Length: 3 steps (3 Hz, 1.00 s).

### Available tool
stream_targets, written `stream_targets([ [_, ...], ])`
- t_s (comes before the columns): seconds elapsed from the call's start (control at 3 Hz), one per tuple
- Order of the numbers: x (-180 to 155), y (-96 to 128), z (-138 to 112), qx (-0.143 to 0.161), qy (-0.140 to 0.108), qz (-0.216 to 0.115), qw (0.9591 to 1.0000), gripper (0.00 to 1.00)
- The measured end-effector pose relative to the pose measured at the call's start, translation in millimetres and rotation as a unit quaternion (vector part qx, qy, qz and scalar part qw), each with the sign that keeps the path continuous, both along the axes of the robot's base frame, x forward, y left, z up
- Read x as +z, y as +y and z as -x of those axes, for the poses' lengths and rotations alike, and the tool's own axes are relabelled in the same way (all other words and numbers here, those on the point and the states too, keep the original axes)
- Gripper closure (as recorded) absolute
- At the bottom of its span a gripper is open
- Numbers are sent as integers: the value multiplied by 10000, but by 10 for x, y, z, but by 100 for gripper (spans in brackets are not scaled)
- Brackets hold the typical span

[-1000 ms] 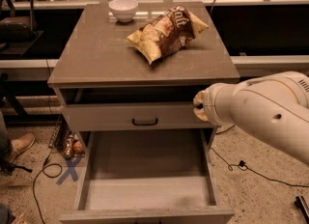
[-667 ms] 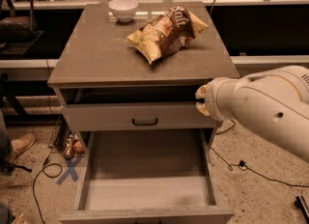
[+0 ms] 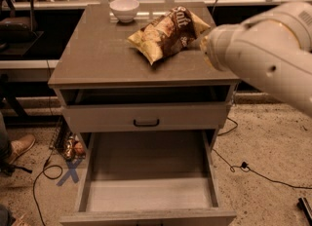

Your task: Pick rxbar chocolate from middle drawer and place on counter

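The middle drawer (image 3: 146, 196) is pulled out at the bottom of the view, and its pale floor shows nothing on it. The rxbar chocolate is not visible anywhere. The counter (image 3: 97, 54) forms the top of the grey cabinet. A thick white arm link (image 3: 263, 49) reaches in from the right, and its rounded end sits over the counter's right edge beside the chip bag. My gripper is at the rounded end of this link.
A yellow-brown chip bag (image 3: 168, 32) lies on the counter's back right, and a white bowl (image 3: 124, 9) stands at its back edge. The drawer front with a black handle (image 3: 146, 122) sits above the open drawer. Cables, a blue tape X (image 3: 70, 171) and a shoe (image 3: 19, 147) are on the floor.
The white arm has risen from beside the handled drawer front to the level of the counter's right edge. The drawer and counter items have not moved.
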<state>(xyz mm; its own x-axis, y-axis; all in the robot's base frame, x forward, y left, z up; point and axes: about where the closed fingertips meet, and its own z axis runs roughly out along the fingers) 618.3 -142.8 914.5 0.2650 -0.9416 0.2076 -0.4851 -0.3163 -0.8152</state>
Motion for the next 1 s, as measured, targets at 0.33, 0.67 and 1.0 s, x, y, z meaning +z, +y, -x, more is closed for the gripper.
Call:
stream_targets([
  [0.33,208,150,-365,296,-191,127,9993,100],
  [0.67,218,400,-555,652,-180,141,9976,100],
  [1.0,92,548,-658,858,13,123,9962,100],
])
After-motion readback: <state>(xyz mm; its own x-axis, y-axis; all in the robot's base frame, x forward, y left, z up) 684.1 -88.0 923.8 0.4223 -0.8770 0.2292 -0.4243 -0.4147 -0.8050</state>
